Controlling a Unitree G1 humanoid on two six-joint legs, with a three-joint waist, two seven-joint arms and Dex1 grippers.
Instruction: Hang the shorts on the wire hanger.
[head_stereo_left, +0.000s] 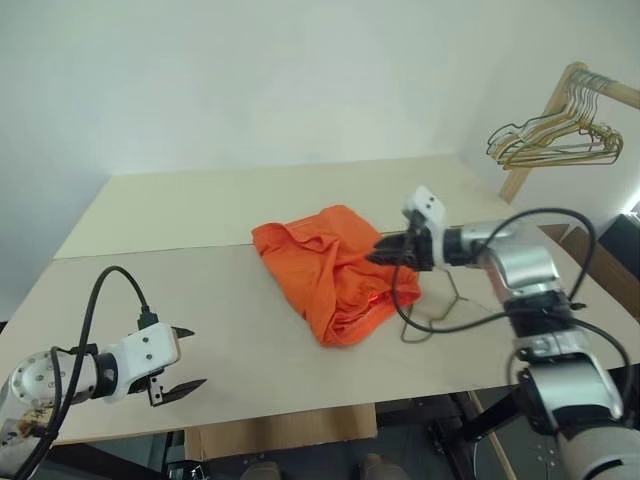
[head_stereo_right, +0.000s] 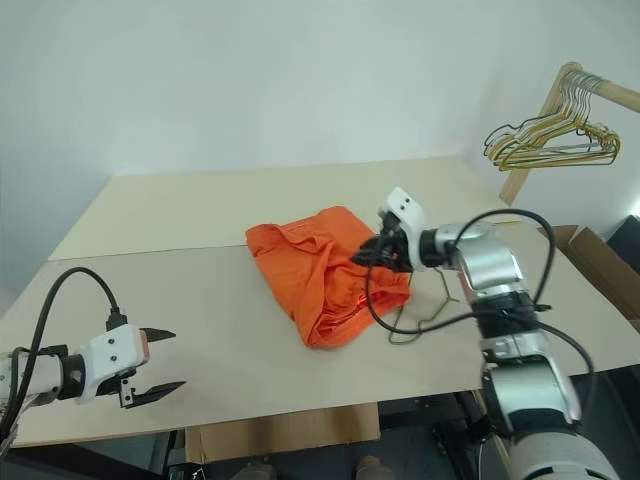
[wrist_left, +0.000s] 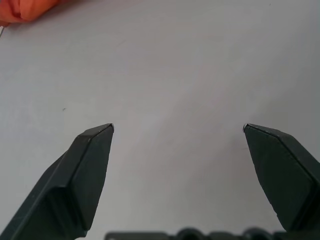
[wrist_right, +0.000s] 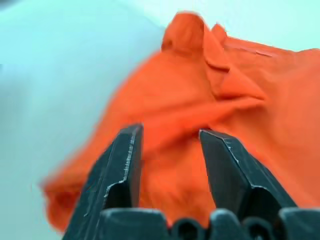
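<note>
- Shorts (head_stereo_left: 330, 268) lie crumpled in a heap near the middle of the table (head_stereo_left: 200, 215), mostly on its nearer board, but reaching across the seam between the two boards.
- Hanger (head_stereo_left: 440, 312) lies flat on the table, touching the shorts' right edge; part of its wire runs under or against the fabric, and which one cannot be told.
- Right gripper (head_stereo_left: 385, 252) hangs over the right side of the shorts, pointing left across the heap. In the right wrist view its two fingers (wrist_right: 122, 165) stand partly apart, with orange cloth behind the gap and nothing pinched between them.
- Left gripper (head_stereo_left: 185, 358) hovers over bare table, well left of the shorts and nearer the front edge. Its fingers (wrist_left: 87, 175) are spread wide and empty.
- A corner of the shorts shows at the edge of the left wrist view.
- Rack (head_stereo_left: 560, 100) with bunched gold and dark hangers (head_stereo_left: 555, 140) stands beyond the table's far right corner, well apart from the shorts.
</note>
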